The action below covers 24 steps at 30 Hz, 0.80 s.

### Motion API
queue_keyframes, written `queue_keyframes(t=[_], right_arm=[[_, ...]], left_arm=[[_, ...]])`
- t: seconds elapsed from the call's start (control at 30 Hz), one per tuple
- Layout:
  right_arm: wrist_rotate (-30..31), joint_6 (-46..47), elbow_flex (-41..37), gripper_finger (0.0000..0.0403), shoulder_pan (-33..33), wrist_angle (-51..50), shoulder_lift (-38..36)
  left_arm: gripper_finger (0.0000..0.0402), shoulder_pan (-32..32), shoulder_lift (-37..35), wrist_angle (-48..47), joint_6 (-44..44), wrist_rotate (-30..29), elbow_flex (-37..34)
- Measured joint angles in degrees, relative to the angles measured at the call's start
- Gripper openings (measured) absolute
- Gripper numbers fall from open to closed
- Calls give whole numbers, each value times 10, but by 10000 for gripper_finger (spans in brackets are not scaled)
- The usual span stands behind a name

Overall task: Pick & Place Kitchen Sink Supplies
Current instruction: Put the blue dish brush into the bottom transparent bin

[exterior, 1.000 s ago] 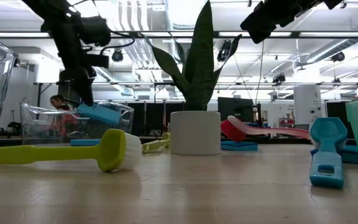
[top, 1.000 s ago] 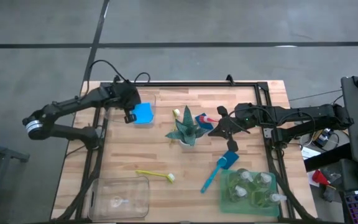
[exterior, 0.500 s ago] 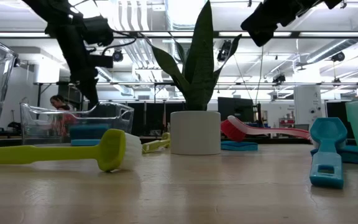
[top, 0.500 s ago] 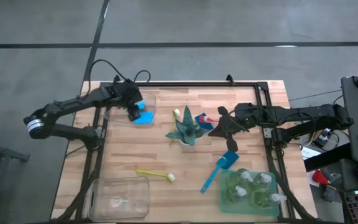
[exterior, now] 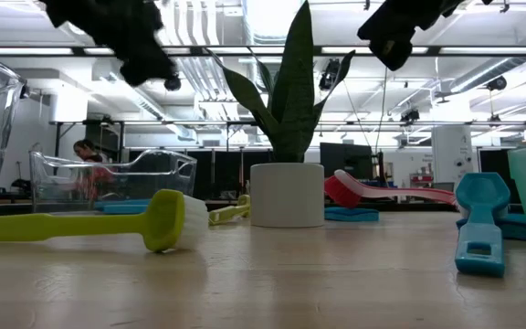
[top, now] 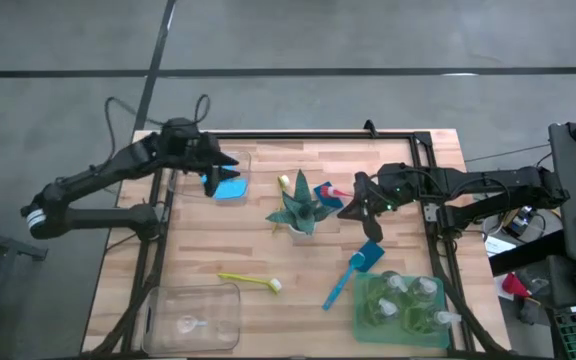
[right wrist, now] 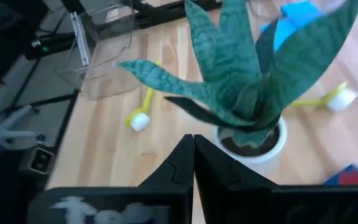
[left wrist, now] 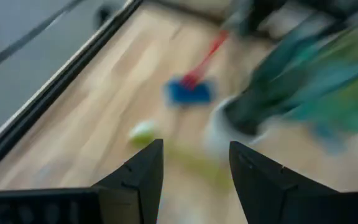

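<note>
Left claw (top: 218, 172) has lifted, fingers apart, off blue sponge (top: 230, 187); plant (top: 300, 208) nearby.

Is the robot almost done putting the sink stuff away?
Not yet. Done: the pump bottles stand in the green tray, and a blue sponge lies in the clear bin. In hand: nothing; the left gripper hovers open there, and the right gripper is shut beside the plant. Left: the yellow-green brush, blue brush and red brush lie loose.

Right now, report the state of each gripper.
Left gripper: open, holding nothing, above the blue sponge.
Right gripper: shut, empty, beside the potted plant.
</note>
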Motion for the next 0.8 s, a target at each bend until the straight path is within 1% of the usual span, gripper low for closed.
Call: queue_keyframes(t=[0.07,0.17,0.23,0.37,0.47,0.53,0.73,0.8], right_arm=[[-18,16,0,8,0,-4,0],[-70,19,0,9,2,5,0],[-85,7,1,9,16,24,0],[-87,-51,1,25,58,65,12],[-87,-95,3,48,84,91,23],[-83,-115,15,68,96,91,33],[-68,-175,41,141,126,70,72],[-42,-187,59,167,136,46,93]], left_arm=[[174,-14,-26,58,-27,43,-10],[174,-45,-60,147,-56,87,-26],[175,-72,-77,215,-74,93,-41],[173,-127,-97,332,-96,95,-74],[172,-148,-101,382,-103,88,-93],[172,-154,-101,396,-114,86,-102],[172,-178,-99,422,-140,92,-127],[172,-189,-97,448,-141,92,-142]])
